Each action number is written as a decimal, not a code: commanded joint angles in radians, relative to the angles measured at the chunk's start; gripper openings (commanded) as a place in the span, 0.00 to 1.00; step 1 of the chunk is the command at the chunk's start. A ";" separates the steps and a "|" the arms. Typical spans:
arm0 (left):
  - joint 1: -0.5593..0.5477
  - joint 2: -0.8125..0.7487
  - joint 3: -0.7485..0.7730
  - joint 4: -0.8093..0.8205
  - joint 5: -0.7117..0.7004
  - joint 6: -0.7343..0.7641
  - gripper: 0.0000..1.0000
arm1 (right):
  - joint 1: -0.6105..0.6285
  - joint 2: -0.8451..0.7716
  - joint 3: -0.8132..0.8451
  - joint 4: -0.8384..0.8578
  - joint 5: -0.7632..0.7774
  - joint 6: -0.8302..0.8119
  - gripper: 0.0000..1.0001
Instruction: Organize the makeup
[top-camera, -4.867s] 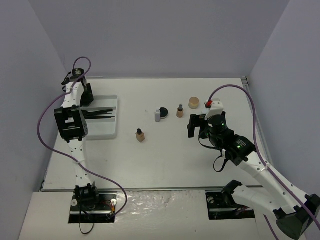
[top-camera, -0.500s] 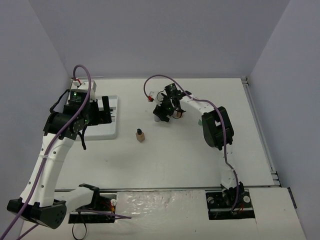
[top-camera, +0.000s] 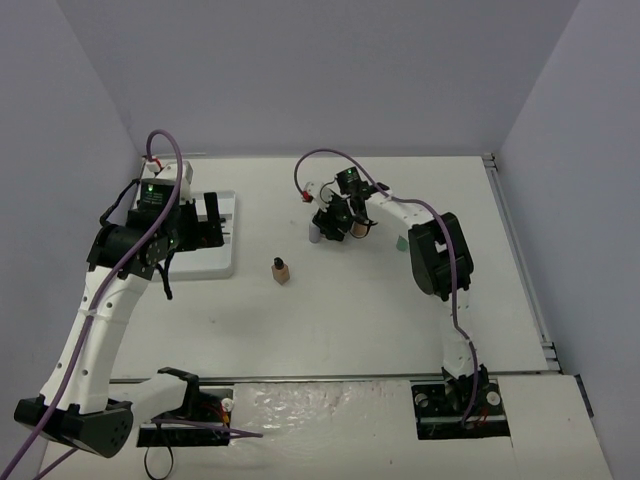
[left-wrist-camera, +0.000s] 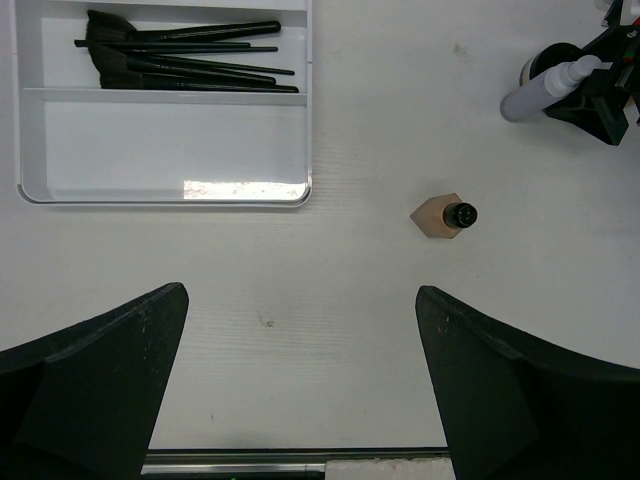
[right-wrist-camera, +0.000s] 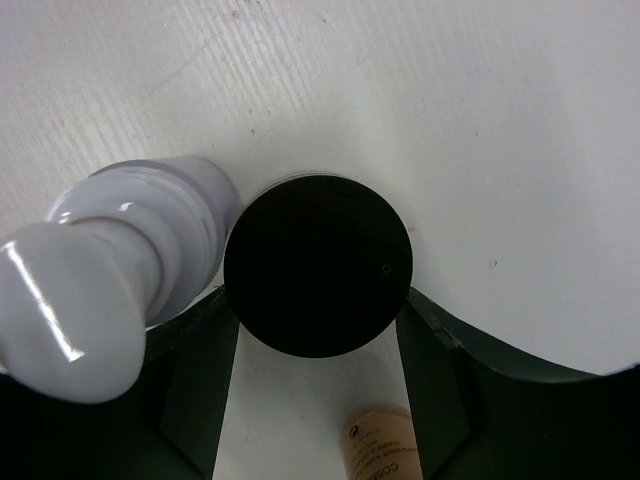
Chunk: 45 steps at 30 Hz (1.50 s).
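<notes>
"While the right arm's jaws stand half-closed astride the black pot (right-wrist-camera: 318, 265), one finger on each side, do they already pinch it?"
"Nobody can tell from the wrist view: no clear gap shows, nor any lift. They come from above, likely because the grey bottle (right-wrist-camera: 110, 270) stands touching or just beside the pot. A small tan bottle (right-wrist-camera: 380, 445) is near too, so finger room is scant."
"And the left arm's jaws?"
"Spread wide, holding nothing, hovering over bare desk (left-wrist-camera: 330, 290) near the white tray (left-wrist-camera: 160, 198), whose middle compartment holds the brushes (left-wrist-camera: 190, 65). Between pot and tray the desk lies open except for the grey bottle and one beige bottle (left-wrist-camera: 445, 215); the tray's rim probably needs clearing"
</notes>
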 joint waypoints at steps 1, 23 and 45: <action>0.005 -0.011 0.023 0.041 0.007 -0.014 0.97 | -0.003 -0.111 -0.051 -0.018 0.023 0.036 0.15; 0.003 0.011 0.010 0.095 0.127 0.016 0.97 | 0.172 -0.451 -0.518 0.172 0.202 0.244 0.08; -0.213 0.075 0.000 0.133 0.167 0.047 0.97 | 0.290 -0.781 -0.881 0.309 0.309 0.466 0.89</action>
